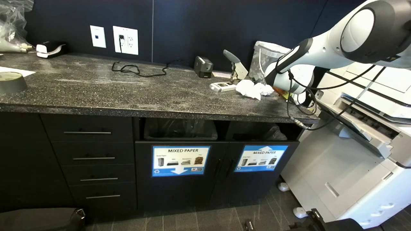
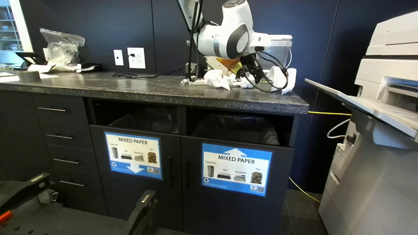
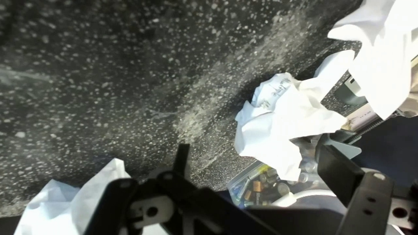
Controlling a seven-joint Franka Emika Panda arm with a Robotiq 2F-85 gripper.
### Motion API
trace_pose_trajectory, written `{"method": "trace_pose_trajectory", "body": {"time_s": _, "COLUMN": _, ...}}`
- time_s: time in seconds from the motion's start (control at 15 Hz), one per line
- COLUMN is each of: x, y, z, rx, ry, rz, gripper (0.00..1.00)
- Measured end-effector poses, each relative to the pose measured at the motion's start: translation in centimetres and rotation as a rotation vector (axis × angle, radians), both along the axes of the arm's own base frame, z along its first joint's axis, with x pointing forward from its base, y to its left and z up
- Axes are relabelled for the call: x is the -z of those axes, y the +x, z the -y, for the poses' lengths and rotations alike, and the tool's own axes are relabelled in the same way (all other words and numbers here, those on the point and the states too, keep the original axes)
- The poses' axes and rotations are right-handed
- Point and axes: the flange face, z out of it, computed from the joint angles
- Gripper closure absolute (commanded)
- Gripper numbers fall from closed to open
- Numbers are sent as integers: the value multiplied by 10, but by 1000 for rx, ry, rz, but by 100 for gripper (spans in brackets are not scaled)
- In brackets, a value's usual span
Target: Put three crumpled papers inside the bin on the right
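Low over the end of the dark, white-speckled stone countertop, the black two-fingered gripper has its fingers spread wide and nothing in its hold. In the wrist view the middle wad of crumpled white paper — wrinkled, with some handwriting on one fold — shows in line with the gap between those fingers, closer to the one on that view's right; bare countertop shows between the wad and the other finger. Whether the nearer finger touches it cannot be told. A second wad of crumpled white paper lies outside the pair, at the lower left of that view, partly covered by the gripper. A third wad of crumpled white paper is at the upper right, meeting the middle one's edge as seen from there; touching or not is unclear. In an exterior view the gripper, at the end of a white robot arm, hangs right by the middle wad, with the other two to either side. All three rest on the countertop, above the dark cabinet-front bin, which has a rectangular slot and a bright light-blue MIXED PAPER sign with an upward arrow. A pale translucent container stands behind the wads.
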Motion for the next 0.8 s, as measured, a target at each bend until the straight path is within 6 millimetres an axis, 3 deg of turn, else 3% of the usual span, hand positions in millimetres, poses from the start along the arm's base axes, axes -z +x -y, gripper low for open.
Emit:
{"method": "trace_pose_trajectory", "body": {"time_s": 0.13, "x": 1, "y": 3, "z": -4, "rx": -5, "ry": 15, "rz": 5, "gripper": 0}}
{"method": "trace_pose_trajectory", "body": {"time_s": 0.27, "x": 5, "y": 5, "z": -7, "rx": -10, "ry": 22, "rz": 7, "gripper": 25}}
{"method": "trace_pose_trajectory", "body": {"time_s": 0.67, "x": 28, "y": 9, "z": -6, "rx": -10, "ry": 24, "rz": -8, "gripper": 73}}
{"method": "trace_pose_trajectory", "body": {"time_s": 0.8, "x": 29, "y": 12, "z": -4, "rx": -10, "ry": 22, "rz": -2, "gripper": 84}}
